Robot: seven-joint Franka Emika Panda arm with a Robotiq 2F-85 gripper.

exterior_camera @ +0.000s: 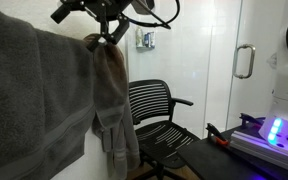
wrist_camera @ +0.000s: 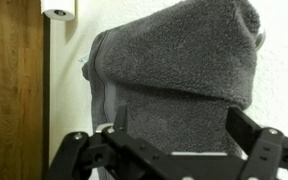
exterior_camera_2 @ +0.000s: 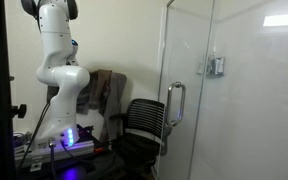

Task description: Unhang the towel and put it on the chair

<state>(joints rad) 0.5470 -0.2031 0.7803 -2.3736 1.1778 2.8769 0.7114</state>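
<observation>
Wrist view: the gripper (wrist_camera: 169, 140) stands wide open, its black fingers (wrist_camera: 79, 155) at 7 and 5 o'clock of the frame. Grey terry cloth bunched over a wall hook fills the space between and above them. Whether metal meets cloth, and which of the two hanging cloths this is, cannot be told. A strip of bare wall and a wooden panel (wrist_camera: 14, 90) border it at 9 o'clock.

In an exterior view the towel (exterior_camera: 34, 100) hangs full length, its right edge against the narrower brownish towel (exterior_camera: 112, 105), with the gripper at 12 o'clock over that seam. The chair (exterior_camera: 156, 112) stands near, at 4 o'clock from the hanging cloths.

Only an exterior view shows the white arm (exterior_camera_2: 59, 60) rising at 9 o'clock of them, and the glass door (exterior_camera_2: 189, 60) closing off the chair's 3 o'clock side.
</observation>
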